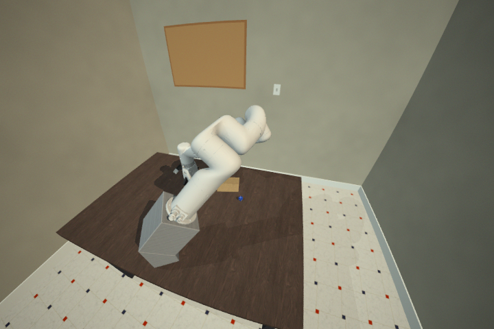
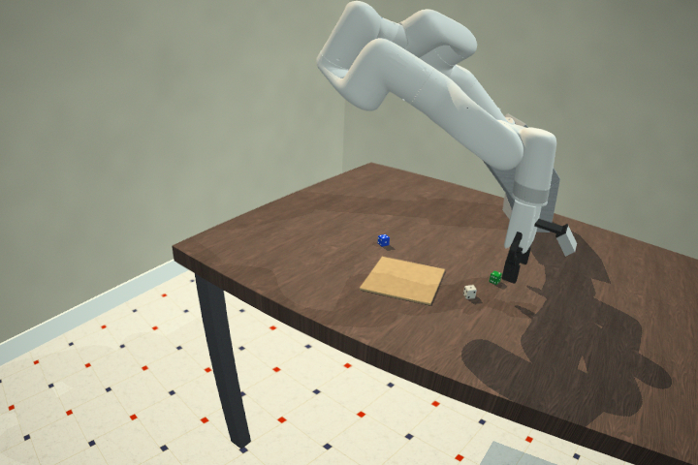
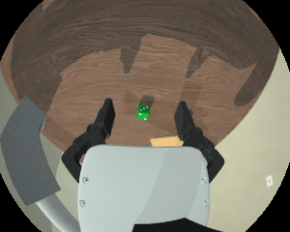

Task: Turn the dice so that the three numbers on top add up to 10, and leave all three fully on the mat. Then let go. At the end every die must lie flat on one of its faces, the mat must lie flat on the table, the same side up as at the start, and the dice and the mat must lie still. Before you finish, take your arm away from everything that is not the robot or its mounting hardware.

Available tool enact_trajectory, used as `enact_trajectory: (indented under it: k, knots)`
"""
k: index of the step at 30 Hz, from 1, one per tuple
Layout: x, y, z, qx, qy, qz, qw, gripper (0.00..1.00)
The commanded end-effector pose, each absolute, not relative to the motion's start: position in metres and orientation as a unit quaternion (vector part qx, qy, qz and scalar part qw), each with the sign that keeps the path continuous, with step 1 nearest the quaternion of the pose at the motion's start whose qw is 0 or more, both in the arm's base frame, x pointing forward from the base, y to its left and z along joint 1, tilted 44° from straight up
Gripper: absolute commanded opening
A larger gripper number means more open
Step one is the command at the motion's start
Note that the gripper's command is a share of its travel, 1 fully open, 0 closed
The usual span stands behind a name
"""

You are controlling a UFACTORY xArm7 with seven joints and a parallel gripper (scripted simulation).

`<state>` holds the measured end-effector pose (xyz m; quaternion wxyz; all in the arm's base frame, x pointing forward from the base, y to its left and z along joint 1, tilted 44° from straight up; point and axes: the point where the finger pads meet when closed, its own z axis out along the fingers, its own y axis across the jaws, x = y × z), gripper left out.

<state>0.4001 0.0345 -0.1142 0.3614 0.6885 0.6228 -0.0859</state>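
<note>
Tabletop (image 1: 263,232) (image 2: 305,219) (image 3: 159,63): dark brown wood, streaked grain, low sheen. Mat (image 1: 232,186) (image 2: 402,280) (image 3: 165,142): tan, matt, smooth (faintly mottled, like cork or card). Arm (image 1: 216,155) (image 2: 449,109): smooth white shell, softly glossy. Pedestal (image 1: 173,240): grey, finely brushed, metal-like. Green die (image 2: 495,277) (image 3: 143,112): plastic-looking.
</note>
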Motion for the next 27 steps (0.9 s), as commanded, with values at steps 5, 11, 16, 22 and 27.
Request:
enact_trajectory:
  k: [5,11,16,22,27]
  knots:
    - [0.4004,0.0366,-0.1137,0.688,0.624,-0.084,0.361,1.0]
    - [0.4004,0.0366,-0.1137,0.688,0.624,-0.084,0.361,1.0]
    - [0.4004,0.0366,-0.1137,0.688,0.624,-0.084,0.361,1.0]
    - [0.4004,0.0366,-0.1137,0.688,0.624,-0.084,0.361,1.0]
    - [0.3989,0.0393,-0.1105,0.688,0.624,-0.084,0.361,1.0]
